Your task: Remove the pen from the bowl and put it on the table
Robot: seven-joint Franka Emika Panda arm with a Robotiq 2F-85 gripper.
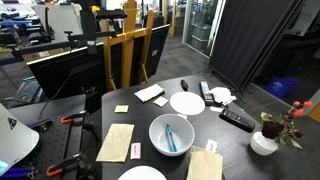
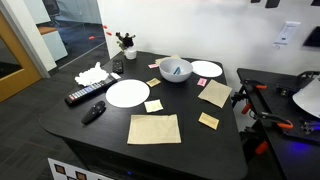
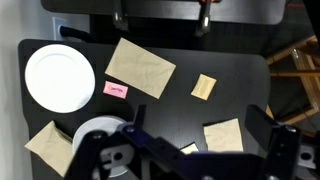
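The white bowl (image 1: 171,133) stands near the table's front middle and shows in both exterior views (image 2: 174,69). The light-blue pen (image 1: 170,136) lies inside it, leaning on the wall (image 2: 172,71). In the wrist view the bowl (image 3: 93,131) sits at lower left, partly behind the gripper body, and the pen is hidden. My gripper (image 3: 198,125) is open and empty, high above the dark table (image 3: 200,45), to the side of the bowl. It shows in the first exterior view.
Flat white plates (image 1: 186,102) (image 1: 142,175) (image 3: 60,78) flank the bowl. Tan napkins (image 3: 140,67) (image 3: 223,135), sticky notes (image 3: 204,87) (image 3: 115,90), black remotes (image 1: 237,119) (image 2: 82,96) and a flower vase (image 1: 265,140) lie around. A wooden easel (image 1: 128,45) stands behind the table.
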